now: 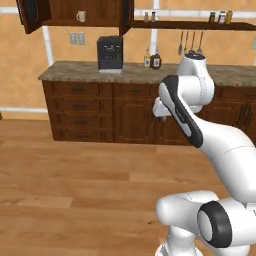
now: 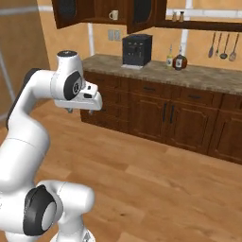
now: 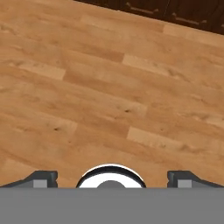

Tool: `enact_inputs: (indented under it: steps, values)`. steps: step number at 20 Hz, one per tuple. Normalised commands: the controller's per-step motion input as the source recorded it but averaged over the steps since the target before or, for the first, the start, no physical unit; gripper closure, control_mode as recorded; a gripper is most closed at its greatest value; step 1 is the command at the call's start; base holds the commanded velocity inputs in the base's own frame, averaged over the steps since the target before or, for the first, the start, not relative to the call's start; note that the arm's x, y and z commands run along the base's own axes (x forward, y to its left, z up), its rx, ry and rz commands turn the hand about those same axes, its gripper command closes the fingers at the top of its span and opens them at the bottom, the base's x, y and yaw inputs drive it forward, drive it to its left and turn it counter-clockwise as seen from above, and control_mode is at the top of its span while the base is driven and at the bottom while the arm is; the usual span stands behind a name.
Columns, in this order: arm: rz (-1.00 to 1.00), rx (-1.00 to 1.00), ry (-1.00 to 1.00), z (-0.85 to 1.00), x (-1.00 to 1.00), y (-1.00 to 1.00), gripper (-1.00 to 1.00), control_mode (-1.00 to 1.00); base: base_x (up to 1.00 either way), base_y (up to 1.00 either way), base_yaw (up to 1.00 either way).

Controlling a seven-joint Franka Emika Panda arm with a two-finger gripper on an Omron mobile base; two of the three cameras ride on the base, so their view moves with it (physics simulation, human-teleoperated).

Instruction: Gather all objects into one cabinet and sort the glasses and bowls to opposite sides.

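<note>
High on the wall, the dark reddish-brown cabinet (image 1: 60, 10) (image 2: 97, 9) stands with both doors swung open. A pale grey handled mug (image 1: 81, 16) (image 2: 113, 15) sits on its shelf. The bowl, the red cup and the cream tumbler are out of view. My gripper (image 2: 80, 111) (image 3: 113, 177) hangs well back from the counter and points down at the wood floor. It is open, its fingertips (image 3: 43, 178) far apart with nothing between them. In the left base view the hand (image 1: 159, 109) is partly hidden behind my arm.
A black coffee machine (image 1: 110, 52) (image 2: 136, 50) and two bottles (image 1: 152, 61) (image 2: 176, 60) stand on the stone counter (image 1: 75, 72) over dark base cabinets. Utensils (image 1: 190, 44) hang on the wall under an open shelf with jars (image 1: 220, 17). Wide wood floor (image 1: 75, 175) lies between me and the counter.
</note>
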Motion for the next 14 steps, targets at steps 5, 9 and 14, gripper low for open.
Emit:
enact_inputs:
  steps: [5,9,14]
  values:
    - [0.00,0.00,0.00,0.00,0.00,0.00,-1.00,1.00,1.00,0.88,-0.10]
    - [0.00,0.00,0.00,0.00,0.00,0.00,-1.00,1.00,1.00,0.72,-0.12]
    - [0.00,0.00,0.00,0.00,0.00,0.00,-1.00,1.00,1.00,0.53,-0.13]
